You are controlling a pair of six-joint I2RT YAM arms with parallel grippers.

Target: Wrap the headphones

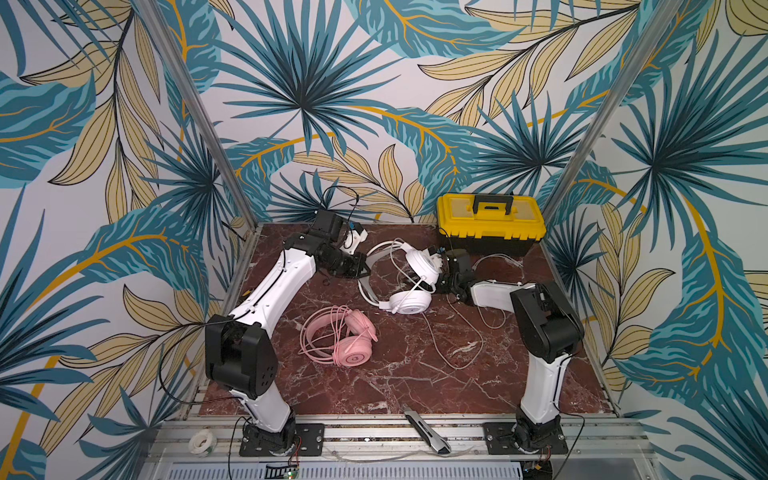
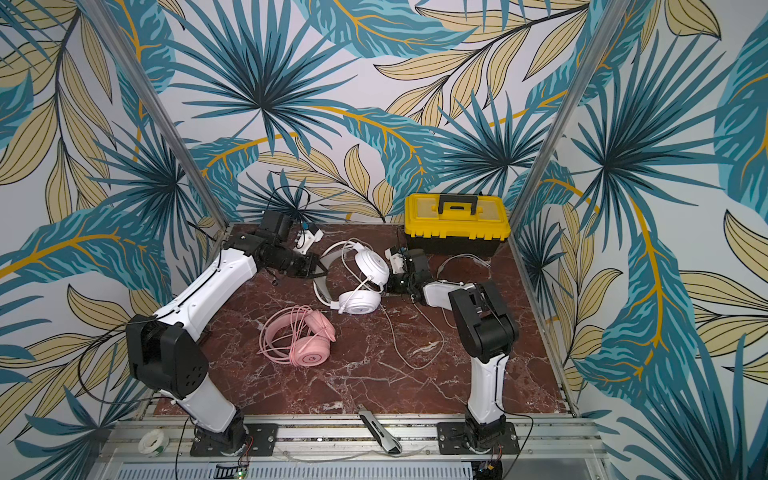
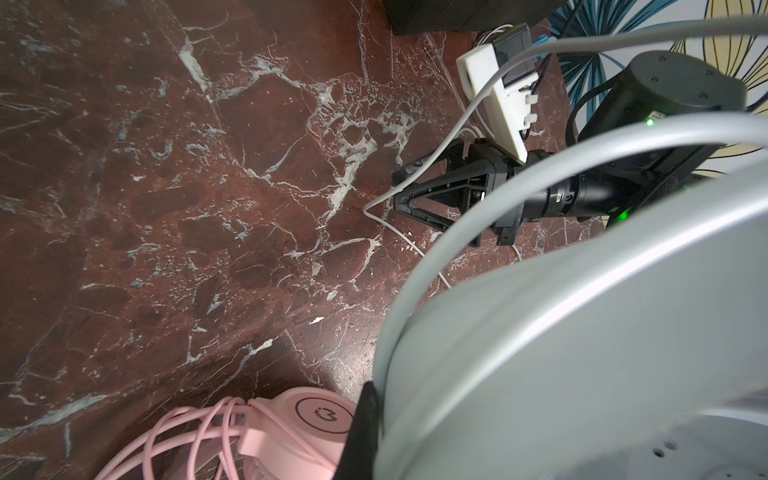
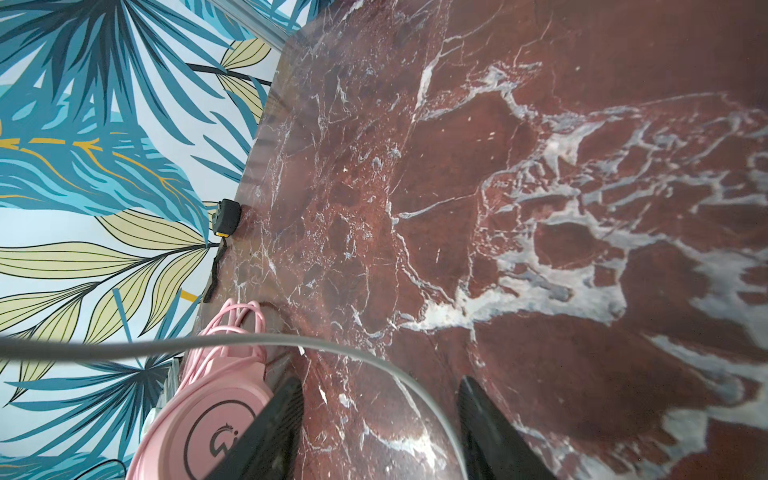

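White headset (image 1: 409, 305) lies just 12 o'clock of the bench (image 1: 415, 382) centre. Pink headset (image 1: 353, 355) sits at its 7 o'clock, cable wound on.

Left end effector (image 1: 360, 266) is clamped on the white headband. Right end effector (image 4: 378, 386) stands apart and empty.

Judged light, with rigid shells. The loose cable (image 1: 457, 357) is limp and snag-prone, best pinched mid-run.

Yellow toolbox (image 1: 490, 220) at 1 o'clock is closed, contents unseen.

A yellow toolbox (image 1: 490, 222) stands at the back; a utility knife (image 1: 426, 430) lies across the front rail (image 1: 365, 434).
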